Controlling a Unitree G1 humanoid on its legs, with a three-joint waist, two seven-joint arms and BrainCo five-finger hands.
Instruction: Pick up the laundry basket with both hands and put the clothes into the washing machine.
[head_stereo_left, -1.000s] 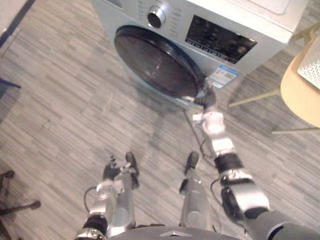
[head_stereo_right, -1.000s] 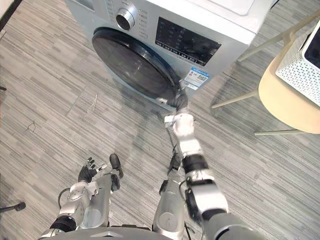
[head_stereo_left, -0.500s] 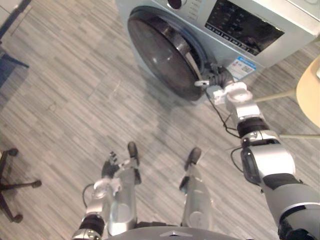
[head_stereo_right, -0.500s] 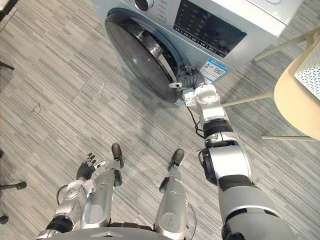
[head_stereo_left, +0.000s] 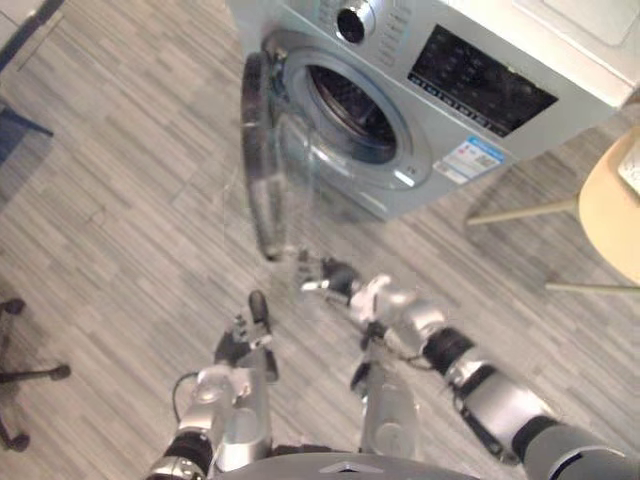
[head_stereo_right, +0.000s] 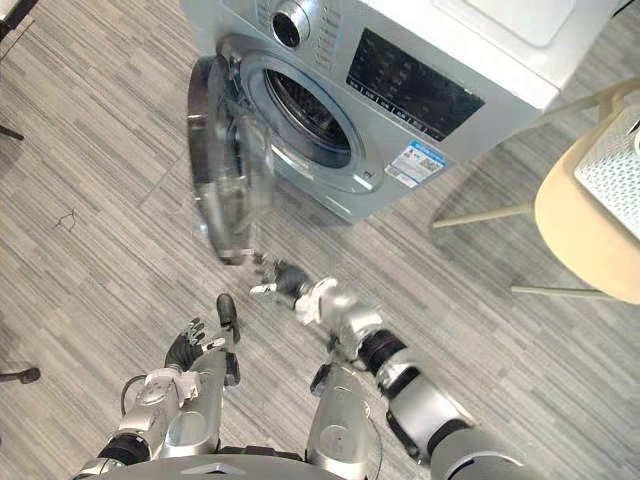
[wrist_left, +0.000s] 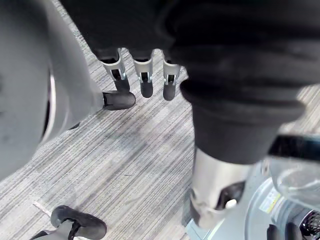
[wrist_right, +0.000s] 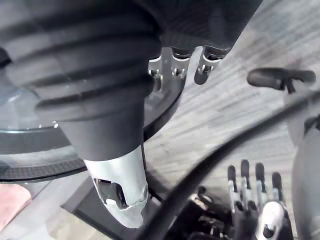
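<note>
Silver washing machine (head_stereo_left: 470, 150) has its door (head_stereo_left: 262, 170) wide ajar, right hand (head_stereo_left: 322, 276) straight-fingered near the door's lower edge, left hand (head_stereo_left: 233, 345) slack-fingered.

Sticker (head_stereo_right: 417, 163) on washer (head_stereo_right: 330, 25), ctrl panel (head_stereo_right: 415, 85), txt unreadable

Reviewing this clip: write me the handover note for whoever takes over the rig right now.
Hands: the left robot hand is open and idle, hanging low on the left. The right robot hand is open and holds nothing, just below the door's lower edge.
Things: the washing machine has its door wide open and the drum exposed. A white perforated basket sits on the tan seat to the right, untouched.
Done: door opened.
Left: lift the basket with both hands and load the clothes into the drum.
</note>
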